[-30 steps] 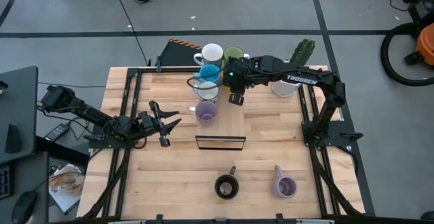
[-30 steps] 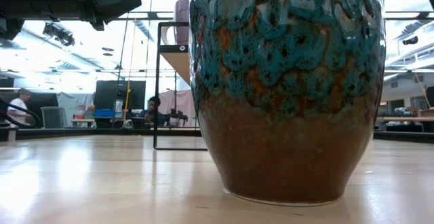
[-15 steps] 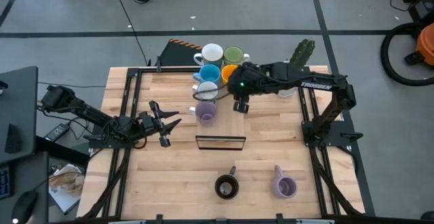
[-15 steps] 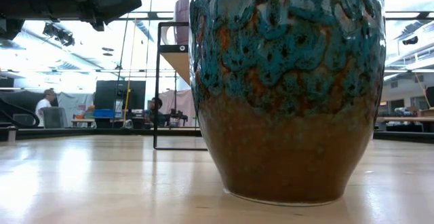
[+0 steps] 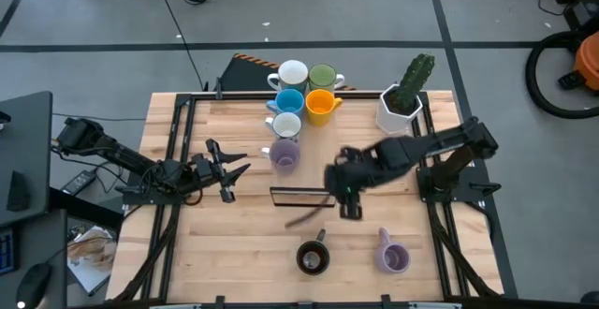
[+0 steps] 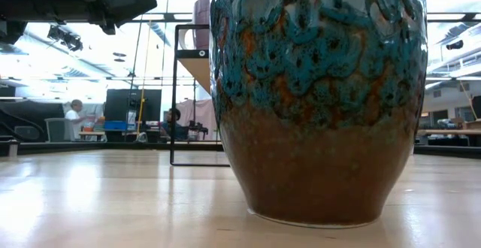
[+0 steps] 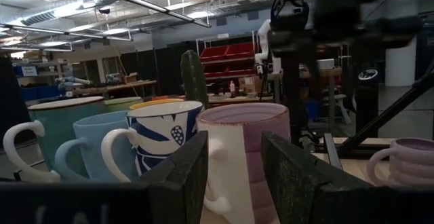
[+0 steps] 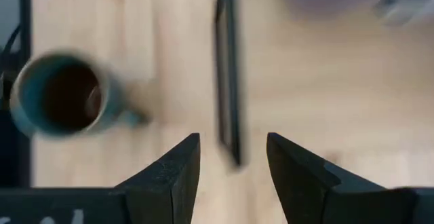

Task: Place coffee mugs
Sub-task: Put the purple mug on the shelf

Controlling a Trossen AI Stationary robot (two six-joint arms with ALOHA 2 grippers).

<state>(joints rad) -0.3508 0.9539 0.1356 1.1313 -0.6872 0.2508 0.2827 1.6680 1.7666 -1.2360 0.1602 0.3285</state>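
Six mugs stand grouped at the table's far middle: white (image 5: 293, 72), green (image 5: 323, 75), blue (image 5: 289, 100), orange (image 5: 319, 105), a patterned white one (image 5: 285, 125) and lavender (image 5: 284, 153). A teal and brown mug (image 5: 312, 256) and a second lavender mug (image 5: 392, 256) stand near the near edge. My right gripper (image 5: 348, 206) hovers open over the table's middle, pointing down, with the teal and brown mug (image 8: 64, 102) off to one side. My left gripper (image 5: 229, 173) waits open at the left, level with the lavender mug (image 7: 241, 156).
A black wire frame (image 5: 304, 195) stands upright at the table's middle, right below my right gripper (image 8: 232, 159). A white hexagonal cactus pot (image 5: 401, 108) sits at the far right. The teal and brown mug (image 6: 319, 98) fills the low view. A person (image 6: 75, 116) stands in the room beyond.
My right gripper has swung from the mug group at the far middle toward the near edge, ending over the black frame. The orange mug, partly covered by it before, now stands in full view beside the blue mug. The left arm has kept still.
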